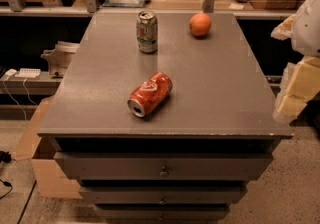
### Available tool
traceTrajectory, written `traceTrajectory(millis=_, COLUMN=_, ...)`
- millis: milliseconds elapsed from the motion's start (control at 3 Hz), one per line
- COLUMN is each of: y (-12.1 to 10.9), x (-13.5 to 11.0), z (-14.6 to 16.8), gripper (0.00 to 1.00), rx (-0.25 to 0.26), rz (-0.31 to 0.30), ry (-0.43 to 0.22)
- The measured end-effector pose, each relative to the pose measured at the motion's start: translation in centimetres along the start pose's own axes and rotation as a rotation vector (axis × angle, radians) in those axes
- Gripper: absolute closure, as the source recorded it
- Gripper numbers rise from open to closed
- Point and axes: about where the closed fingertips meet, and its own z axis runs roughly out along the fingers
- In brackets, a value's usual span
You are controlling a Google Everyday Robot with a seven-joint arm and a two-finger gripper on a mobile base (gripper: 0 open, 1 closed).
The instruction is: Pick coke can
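The coke can (149, 94) is red with a white swirl logo and lies on its side near the front middle of the grey cabinet top (215, 93). Its silver end faces the front left. My gripper (295, 93) is at the right edge of the view, beyond the cabinet's right side and well to the right of the coke can. It holds nothing that I can see.
A pale green-white can (147, 31) stands upright at the back middle of the top. An orange (200, 24) sits at the back right. The cabinet has drawers (162, 167) in front. A cardboard box (42, 163) stands on the floor at left, with shelves behind.
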Motion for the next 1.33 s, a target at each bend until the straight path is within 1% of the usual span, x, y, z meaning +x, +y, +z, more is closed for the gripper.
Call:
traceTrajectory(millis=333, y=0.0, x=0.0, z=0.0, gripper=0.00, rx=0.000, rz=0.000, ry=0.000)
traceTrajectory(millis=667, y=-0.4, x=-4.2, z=1.4, gripper=0.00, rx=-0.031, rz=-0.136, ry=-0.015)
traceTrajectory(millis=1000, y=-0.1, x=-11.2, z=3.9, gripper=0.00, rx=-0.100, rz=-0.366, ry=-0.043)
traceTrajectory(millis=1333, y=1.2, x=-17.8, z=6.9, gripper=0.00, rx=-0.169, rz=-0.587, ry=-0.061)
